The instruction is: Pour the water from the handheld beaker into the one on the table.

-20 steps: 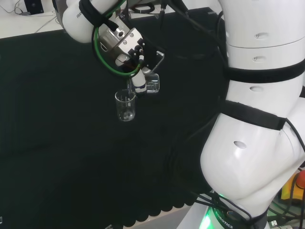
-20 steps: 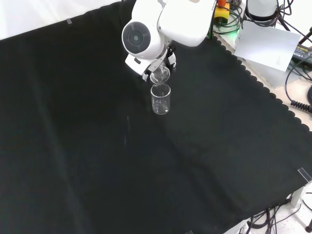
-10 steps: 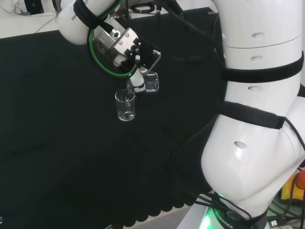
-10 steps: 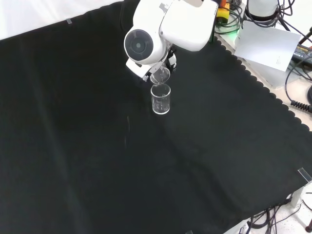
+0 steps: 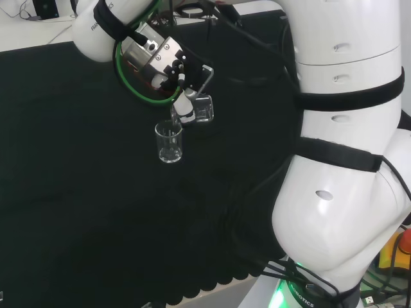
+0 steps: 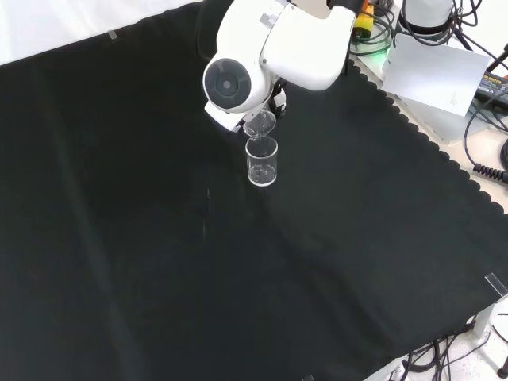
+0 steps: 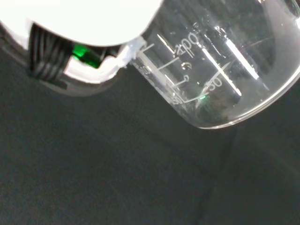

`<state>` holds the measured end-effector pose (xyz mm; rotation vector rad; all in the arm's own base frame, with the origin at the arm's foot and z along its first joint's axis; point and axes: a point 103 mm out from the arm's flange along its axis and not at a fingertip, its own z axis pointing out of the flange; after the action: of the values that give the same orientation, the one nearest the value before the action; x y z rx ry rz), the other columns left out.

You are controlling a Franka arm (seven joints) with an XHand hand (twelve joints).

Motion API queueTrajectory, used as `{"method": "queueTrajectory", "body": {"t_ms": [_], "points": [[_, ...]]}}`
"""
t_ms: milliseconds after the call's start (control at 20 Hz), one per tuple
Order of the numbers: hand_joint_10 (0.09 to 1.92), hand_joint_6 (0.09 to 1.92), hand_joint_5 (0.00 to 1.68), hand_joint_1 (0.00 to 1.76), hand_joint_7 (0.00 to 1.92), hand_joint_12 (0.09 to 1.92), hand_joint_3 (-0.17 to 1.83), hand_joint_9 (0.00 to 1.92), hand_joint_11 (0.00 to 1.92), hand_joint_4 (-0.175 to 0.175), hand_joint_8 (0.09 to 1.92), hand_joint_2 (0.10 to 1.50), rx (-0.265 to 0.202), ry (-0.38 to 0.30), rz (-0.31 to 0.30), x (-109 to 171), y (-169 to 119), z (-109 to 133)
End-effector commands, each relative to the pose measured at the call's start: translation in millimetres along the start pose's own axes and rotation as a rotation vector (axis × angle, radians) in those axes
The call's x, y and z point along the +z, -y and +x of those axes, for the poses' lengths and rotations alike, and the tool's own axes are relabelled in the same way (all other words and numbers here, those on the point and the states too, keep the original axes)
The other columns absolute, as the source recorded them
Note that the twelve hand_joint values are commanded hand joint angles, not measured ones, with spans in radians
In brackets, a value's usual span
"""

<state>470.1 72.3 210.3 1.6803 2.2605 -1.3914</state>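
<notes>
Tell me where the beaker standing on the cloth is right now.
In the front view the standing beaker sits upright on the black cloth just below the tilted handheld beaker; in the head view it stands lower left of the hand.

Even, bright overhead light; the black cloth [image 6: 119, 238] swallows shadows. White arm links [image 5: 347, 192] glare softly. In the wrist view, streaky highlights cross the clear handheld beaker [image 7: 220, 70]; a white part beside it blurs.

Hand [image 5: 183, 102] (behind link) mostly hidden
</notes>
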Motion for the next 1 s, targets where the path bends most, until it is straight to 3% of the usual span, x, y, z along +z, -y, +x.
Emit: {"method": "queueTrajectory", "body": {"t_ms": [50,1000], "points": [[0.09,0.25,1.46,1.33,1.52,0.49,0.58,1.81,1.51,-0.175,0.20,0.64,0.010,0.017,0.017,-2.4,0.5,1.5],[0.09,0.25,1.46,1.33,1.53,0.49,0.57,1.81,1.51,-0.175,0.19,0.64,0.041,0.066,0.080,-6.7,-3.2,5.1]]}}
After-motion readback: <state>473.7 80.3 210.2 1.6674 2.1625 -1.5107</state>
